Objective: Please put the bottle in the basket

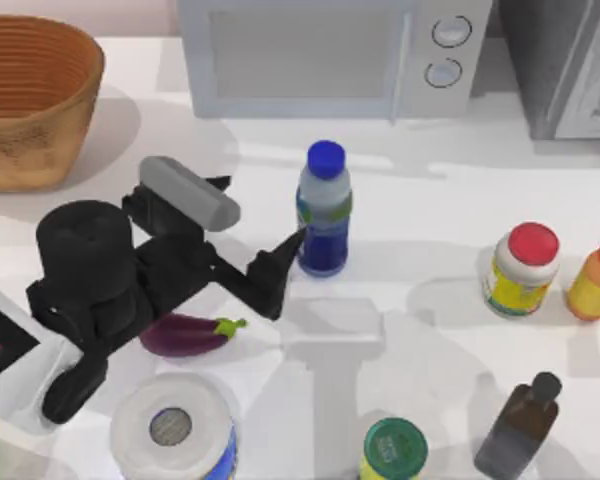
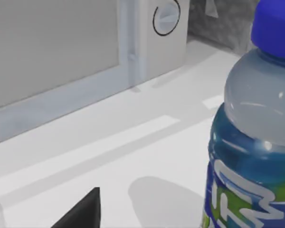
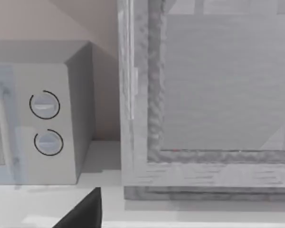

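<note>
The bottle [image 1: 324, 210] stands upright in the middle of the table, clear with a blue cap, blue lower body and blue-green label. In the left wrist view the bottle [image 2: 256, 137] looms close at one side. My left gripper [image 1: 285, 272] is open just left of it, one fingertip nearly touching its lower body, nothing between the fingers. One dark finger [image 2: 83, 213] shows in that wrist view. The wicker basket [image 1: 25, 150] sits at the far left corner, well behind the left arm. A finger [image 3: 85, 211] of my open right gripper faces the microwave and a grey cabinet.
A microwave [image 1: 320, 50] lines the back. A red-capped jar [image 1: 520, 270] and an orange bottle [image 1: 595, 280] stand at the right, a dark brown bottle [image 1: 520, 425] and a green-lidded can [image 1: 393, 450] in front. An eggplant [image 1: 185, 335] and a paper roll [image 1: 170, 430] lie by the left arm.
</note>
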You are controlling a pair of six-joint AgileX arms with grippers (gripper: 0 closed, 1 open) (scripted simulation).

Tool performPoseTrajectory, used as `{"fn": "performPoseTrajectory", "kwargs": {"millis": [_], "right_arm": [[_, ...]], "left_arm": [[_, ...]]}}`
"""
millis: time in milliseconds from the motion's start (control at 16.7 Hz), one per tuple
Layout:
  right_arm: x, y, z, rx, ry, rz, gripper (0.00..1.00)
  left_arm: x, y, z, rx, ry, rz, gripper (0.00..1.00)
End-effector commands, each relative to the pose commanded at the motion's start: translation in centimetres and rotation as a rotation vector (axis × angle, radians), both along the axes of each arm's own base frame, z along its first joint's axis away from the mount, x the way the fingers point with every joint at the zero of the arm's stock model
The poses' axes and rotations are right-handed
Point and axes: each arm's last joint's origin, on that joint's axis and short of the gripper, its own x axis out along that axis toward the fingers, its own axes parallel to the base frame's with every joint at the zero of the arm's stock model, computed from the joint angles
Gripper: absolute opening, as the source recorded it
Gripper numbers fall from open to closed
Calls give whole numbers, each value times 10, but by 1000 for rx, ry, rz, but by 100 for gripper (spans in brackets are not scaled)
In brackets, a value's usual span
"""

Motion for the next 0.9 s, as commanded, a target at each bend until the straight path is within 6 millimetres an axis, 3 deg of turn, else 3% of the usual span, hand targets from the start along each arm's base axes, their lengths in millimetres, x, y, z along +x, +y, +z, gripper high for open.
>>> {"fn": "performPoseTrajectory", "kwargs": {"millis": [300,720,900], "right_arm": [[0,0,0,0,0,0,100],[0,0,0,0,0,0,100],[0,0,0,0,0,0,100]], "left_arm": [[4,-17,-26,6,8,-63,100],[5,-17,-28,7,11,-62,100],[15,-26,-26,5,7,-67,100]]}}
